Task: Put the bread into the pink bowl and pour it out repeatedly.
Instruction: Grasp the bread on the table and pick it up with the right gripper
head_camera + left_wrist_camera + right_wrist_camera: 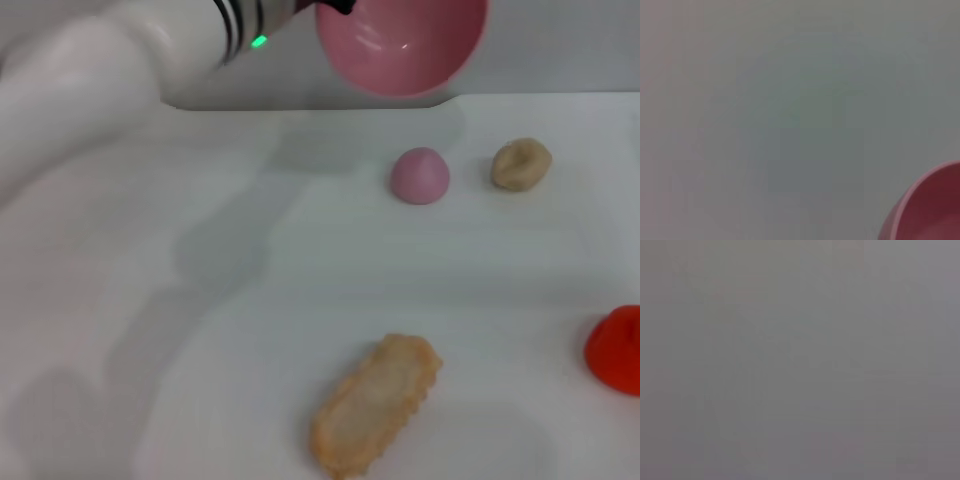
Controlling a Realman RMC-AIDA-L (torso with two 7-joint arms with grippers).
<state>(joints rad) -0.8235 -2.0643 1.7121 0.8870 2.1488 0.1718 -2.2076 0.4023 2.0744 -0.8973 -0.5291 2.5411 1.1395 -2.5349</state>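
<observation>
- The left arm reaches in from the ten o'clock corner of the head view toward twelve o'clock, where its left gripper meets the rim of the pink bowl. Only a dark tip shows there, so I cannot tell how far it is open, though the raised bowl suggests a grip on it.
- The pink bowl hangs above the far edge of the desk, tipped so its hollow faces the camera. It looks empty, a pose that fits the pouring step.
- The bread lies at six o'clock on the desk, tan side up, well apart from the bowl, probably where it fell.
- A small pink dome and a beige bun sit at about two o'clock, clear of the bread.
- A red thing is cut off at four o'clock.
- The right gripper is out of sight.
</observation>
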